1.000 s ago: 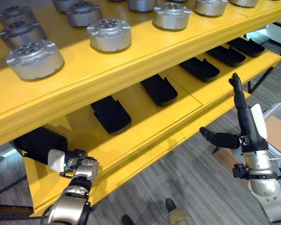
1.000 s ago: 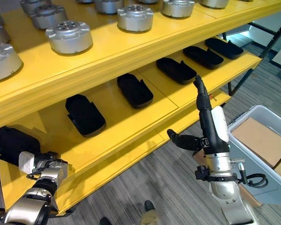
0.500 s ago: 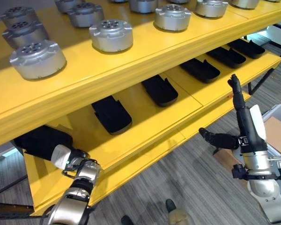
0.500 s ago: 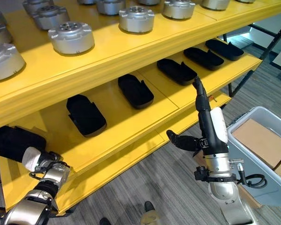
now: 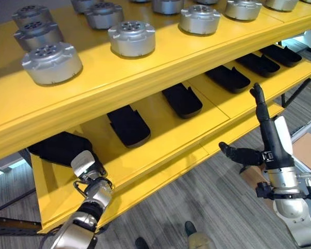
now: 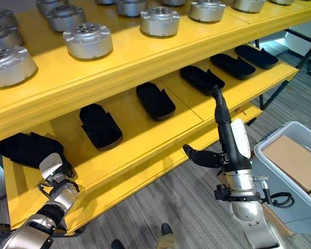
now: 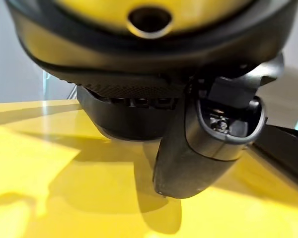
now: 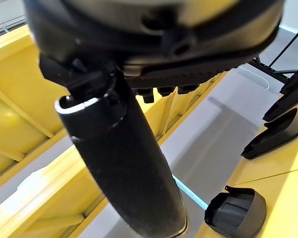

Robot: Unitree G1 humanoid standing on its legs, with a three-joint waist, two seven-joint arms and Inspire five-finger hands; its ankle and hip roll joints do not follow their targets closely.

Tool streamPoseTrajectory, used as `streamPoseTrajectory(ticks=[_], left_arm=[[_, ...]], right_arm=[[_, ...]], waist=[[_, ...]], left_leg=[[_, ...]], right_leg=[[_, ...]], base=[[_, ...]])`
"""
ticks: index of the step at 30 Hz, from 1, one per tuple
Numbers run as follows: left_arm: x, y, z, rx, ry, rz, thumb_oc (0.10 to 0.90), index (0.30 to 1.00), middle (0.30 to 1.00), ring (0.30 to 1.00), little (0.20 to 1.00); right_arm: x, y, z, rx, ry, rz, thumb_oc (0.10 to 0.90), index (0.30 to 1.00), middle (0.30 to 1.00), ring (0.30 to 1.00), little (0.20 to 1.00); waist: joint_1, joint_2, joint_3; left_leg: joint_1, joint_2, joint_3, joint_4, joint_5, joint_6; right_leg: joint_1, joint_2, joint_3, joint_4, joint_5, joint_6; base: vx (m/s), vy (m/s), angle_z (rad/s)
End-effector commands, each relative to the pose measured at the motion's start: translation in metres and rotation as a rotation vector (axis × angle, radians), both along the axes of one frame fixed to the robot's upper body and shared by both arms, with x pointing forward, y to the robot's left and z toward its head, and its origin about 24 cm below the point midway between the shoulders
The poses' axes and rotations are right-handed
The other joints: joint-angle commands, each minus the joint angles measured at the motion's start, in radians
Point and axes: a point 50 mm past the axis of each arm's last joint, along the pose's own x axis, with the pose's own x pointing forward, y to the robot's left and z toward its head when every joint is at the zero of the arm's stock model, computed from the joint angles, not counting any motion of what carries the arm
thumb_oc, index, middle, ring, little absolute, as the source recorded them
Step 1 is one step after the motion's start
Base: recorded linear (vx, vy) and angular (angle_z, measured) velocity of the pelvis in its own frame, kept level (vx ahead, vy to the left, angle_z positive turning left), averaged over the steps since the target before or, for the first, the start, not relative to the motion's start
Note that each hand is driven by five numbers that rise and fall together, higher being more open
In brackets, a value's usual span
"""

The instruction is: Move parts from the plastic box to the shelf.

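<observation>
Left hand [image 5: 88, 168] at black part [image 5: 59, 148] on lower shelf [image 5: 160, 137], grip hidden; right hand [image 5: 262, 132] released, idle, clear.

Workshop or parts store, by the look of it. In front of me a yellow metal shelf [image 5: 160, 62] carries rows of machined silver motor housings [image 5: 131, 38] on top and black moulded parts [image 5: 182, 99] below. Grey plank floor [image 5: 207, 202]; a grey plastic box [image 6: 280, 150] with cardboard at my right.
</observation>
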Motion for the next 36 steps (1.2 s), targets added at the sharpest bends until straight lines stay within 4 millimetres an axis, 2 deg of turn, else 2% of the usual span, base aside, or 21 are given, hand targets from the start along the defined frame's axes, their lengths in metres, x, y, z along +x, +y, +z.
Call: streamPoseTrajectory(ticks=[1,8,19,29,36], left_arm=[[0.012,0.0,0.014,0.04,-0.021,-0.074,0.9,1.0,1.0,1.0,1.0],[0.003,-0.006,0.002,-0.03,0.019,-0.067,0.9,1.0,1.0,1.0,1.0],[-0.006,-0.009,-0.004,0.001,0.039,-0.122,0.9,1.0,1.0,1.0,1.0],[-0.011,-0.006,-0.003,0.077,0.087,-0.224,0.9,1.0,1.0,1.0,1.0],[-0.008,-0.013,0.009,0.152,0.092,-0.352,0.9,1.0,1.0,1.0,1.0]], right_arm=[[0.007,0.004,0.053,0.014,-0.263,0.066,0.9,1.0,1.0,1.0,1.0],[0.005,0.005,0.055,0.017,-0.269,0.064,0.9,1.0,1.0,1.0,1.0],[0.004,0.005,0.055,0.024,-0.279,0.055,0.9,1.0,1.0,1.0,1.0],[0.004,0.002,0.055,0.02,-0.29,0.036,0.9,1.0,1.0,1.0,1.0],[0.004,0.0,0.058,0.015,-0.299,0.02,0.9,1.0,1.0,1.0,1.0]], waist=[[0.031,0.008,-0.029],[0.038,0.013,-0.03],[0.052,0.018,-0.023],[0.065,0.024,-0.017],[0.074,0.031,-0.011]], left_leg=[[0.041,0.033,0.003,0.059,-0.158,0.006],[0.041,0.031,-0.006,0.056,-0.156,0.005],[0.035,0.031,-0.019,0.058,-0.156,0.002],[0.032,0.031,-0.028,0.058,-0.155,-0.001],[0.029,0.029,-0.035,0.055,-0.154,-0.002]], right_leg=[[-0.079,-0.007,-0.084,0.115,-0.084,0.019],[-0.076,-0.011,-0.095,0.113,-0.085,0.021],[-0.077,-0.012,-0.105,0.112,-0.087,0.017],[-0.075,-0.015,-0.114,0.108,-0.086,0.015],[-0.076,-0.019,-0.122,0.106,-0.084,0.015]], base=[[0.0,0.0,0.0],[0.0,-0.003,0.05],[0.0,-0.001,0.0],[0.0,0.0,0.0],[0.0,0.004,0.02]])
